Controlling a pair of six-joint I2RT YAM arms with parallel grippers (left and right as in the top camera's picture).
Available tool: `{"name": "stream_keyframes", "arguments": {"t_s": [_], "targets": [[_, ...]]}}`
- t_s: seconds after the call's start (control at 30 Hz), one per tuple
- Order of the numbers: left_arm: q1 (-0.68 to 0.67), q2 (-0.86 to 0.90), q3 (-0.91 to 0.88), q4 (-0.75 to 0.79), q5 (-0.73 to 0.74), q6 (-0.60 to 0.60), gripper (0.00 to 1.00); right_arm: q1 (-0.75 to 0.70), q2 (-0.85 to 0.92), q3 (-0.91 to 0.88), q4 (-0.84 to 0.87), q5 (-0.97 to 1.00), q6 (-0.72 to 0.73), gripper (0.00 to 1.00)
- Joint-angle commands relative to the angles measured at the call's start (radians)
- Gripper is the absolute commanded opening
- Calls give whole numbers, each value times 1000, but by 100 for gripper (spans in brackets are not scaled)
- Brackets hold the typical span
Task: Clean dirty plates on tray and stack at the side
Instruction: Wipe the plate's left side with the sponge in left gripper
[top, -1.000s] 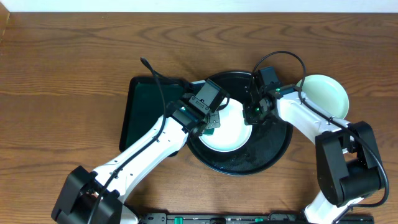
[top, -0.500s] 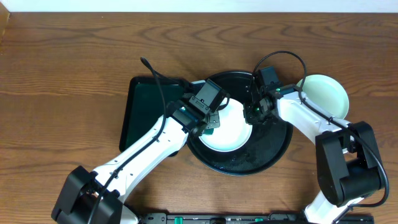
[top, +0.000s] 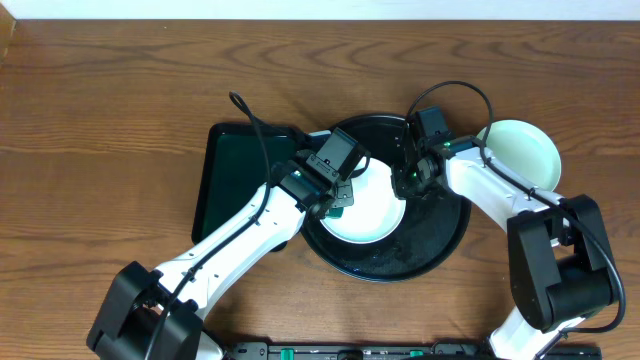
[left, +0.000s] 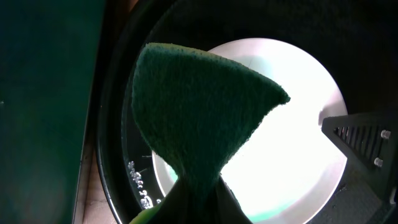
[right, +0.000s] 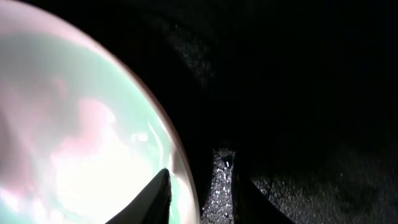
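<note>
Scrubbing looks to be the step in hand: the left gripper (top: 340, 196) is clenched on a green scouring pad (left: 199, 112), which hangs folded over the left half of the pale plate (top: 378, 215) lying flat in the black tray (top: 442, 235). The right gripper (top: 409, 180) sits at the plate's right rim, one finger (right: 160, 194) over the plate and the other outside it, above the tray; whether they pinch the rim cannot be told. The plate thus lies directly beneath the pad, so the left arm need only press down and sweep rightward. A bowl (top: 522, 150) rests on the table (top: 120, 100), just right of the tray.
</note>
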Motion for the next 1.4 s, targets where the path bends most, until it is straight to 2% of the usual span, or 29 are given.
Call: {"name": "stream_keyframes", "arguments": {"t_s": [0.0,0.2,0.3,0.4,0.6,0.73,0.97,1.1,1.2,1.23,1.3,1.37], "targets": [[2,5,-15,0,-21,14,7,8,-1,-9,11,10,0,28],[2,5,-15,-1,-21,14,8,8,-1,-11,28,11,-18,21],[2,5,-15,0,-21,18,8,8,-1,-11,27,11,-23,8],[2,5,-15,0,-21,23,7,8,-1,-11,24,11,-22,1],[3,6,-15,2,-21,55,8,8,-1,-11,13,10,-16,1],[3,9,-15,3,-21,67,7,1,-2,-11,-36,11,100,1],[3,27,-15,7,-21,67,8,1,-24,-10,-50,-5,110,2],[3,37,-15,31,-20,82,8,0,-43,-10,-40,-3,61,16],[3,37,-14,46,-19,92,8,1,-43,-10,-5,-3,5,37],[3,37,-14,50,-19,93,8,1,-43,-10,8,-3,-16,39],[3,37,-13,52,-19,93,8,1,-43,-11,23,5,-34,34],[3,37,-13,49,-18,93,8,2,-39,-14,36,11,-34,17]]}}
